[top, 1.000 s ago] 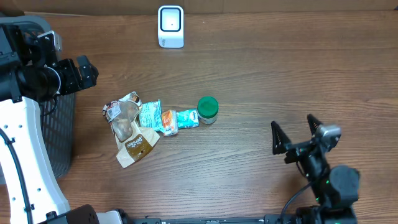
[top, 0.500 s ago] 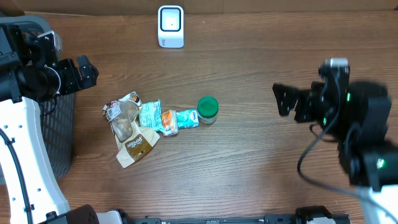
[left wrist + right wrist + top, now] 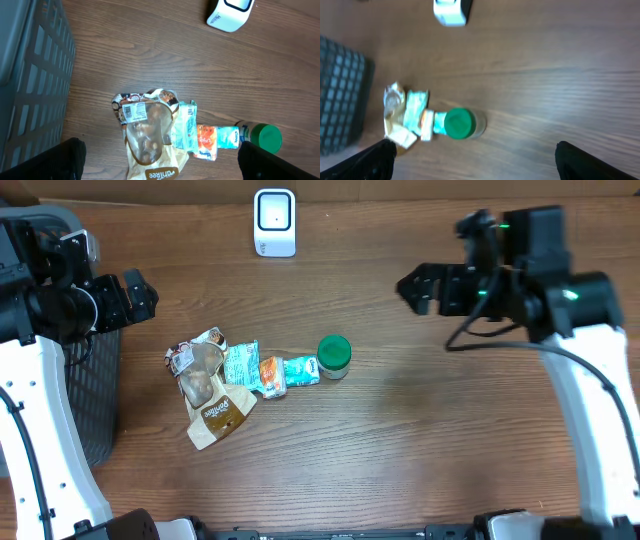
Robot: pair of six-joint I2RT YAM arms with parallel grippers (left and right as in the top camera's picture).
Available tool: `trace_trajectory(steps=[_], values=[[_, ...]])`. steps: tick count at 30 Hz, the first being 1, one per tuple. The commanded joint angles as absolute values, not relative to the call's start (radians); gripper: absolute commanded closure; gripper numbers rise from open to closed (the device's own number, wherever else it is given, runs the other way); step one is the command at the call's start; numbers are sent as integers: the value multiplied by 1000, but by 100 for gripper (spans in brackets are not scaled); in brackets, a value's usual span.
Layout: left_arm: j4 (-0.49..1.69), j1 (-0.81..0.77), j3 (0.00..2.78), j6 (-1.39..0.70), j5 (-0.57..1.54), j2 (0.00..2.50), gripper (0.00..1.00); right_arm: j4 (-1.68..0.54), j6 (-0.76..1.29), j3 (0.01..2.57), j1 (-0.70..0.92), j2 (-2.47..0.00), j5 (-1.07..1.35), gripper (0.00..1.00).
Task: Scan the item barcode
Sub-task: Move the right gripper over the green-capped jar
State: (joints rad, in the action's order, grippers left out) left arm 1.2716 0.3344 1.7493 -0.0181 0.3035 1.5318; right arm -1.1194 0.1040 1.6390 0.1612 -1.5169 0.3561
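A heap of items lies left of the table's middle: a brown snack bag [image 3: 215, 415] [image 3: 150, 150] with a white barcode label [image 3: 133, 112], teal packets [image 3: 241, 364], an orange packet [image 3: 272, 376] and a green-lidded jar [image 3: 334, 354] [image 3: 458, 123]. The white scanner [image 3: 275, 222] [image 3: 230, 12] [image 3: 451, 11] stands at the back edge. My left gripper [image 3: 140, 293] [image 3: 160, 162] hovers open, high and left of the heap. My right gripper [image 3: 418, 288] [image 3: 477, 160] hangs open over the right half, well apart from the jar. Neither holds anything.
A dark mesh basket [image 3: 95, 395] [image 3: 30, 75] [image 3: 340, 95] stands at the table's left edge, beside the left arm's white base [image 3: 40, 440]. Bare wooden tabletop [image 3: 450, 430] lies right of the jar.
The right arm has swung up from the front right edge to the back right, its open jaws now facing left toward the heap. The left arm and the items have not moved.
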Motion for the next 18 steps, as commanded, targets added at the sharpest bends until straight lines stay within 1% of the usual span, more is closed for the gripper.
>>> trace_trajectory(steps=[1, 5, 11, 13, 18], values=[[1271, 334, 1762, -3, 305, 1530, 0, -1121, 95, 1667, 231, -1560, 328, 0], [1271, 334, 1762, -3, 304, 1530, 1, -1117, 95, 1666, 303, -1606, 262, 0], [1271, 334, 1762, -3, 304, 1530, 0, -1014, 94, 1660, 351, -1636, 290, 0], [1271, 334, 1762, -3, 304, 1530, 0, -983, 34, 1657, 364, -1645, 287, 0], [1271, 334, 1762, -3, 304, 1530, 1, -916, -52, 1657, 433, -1706, 126, 0]])
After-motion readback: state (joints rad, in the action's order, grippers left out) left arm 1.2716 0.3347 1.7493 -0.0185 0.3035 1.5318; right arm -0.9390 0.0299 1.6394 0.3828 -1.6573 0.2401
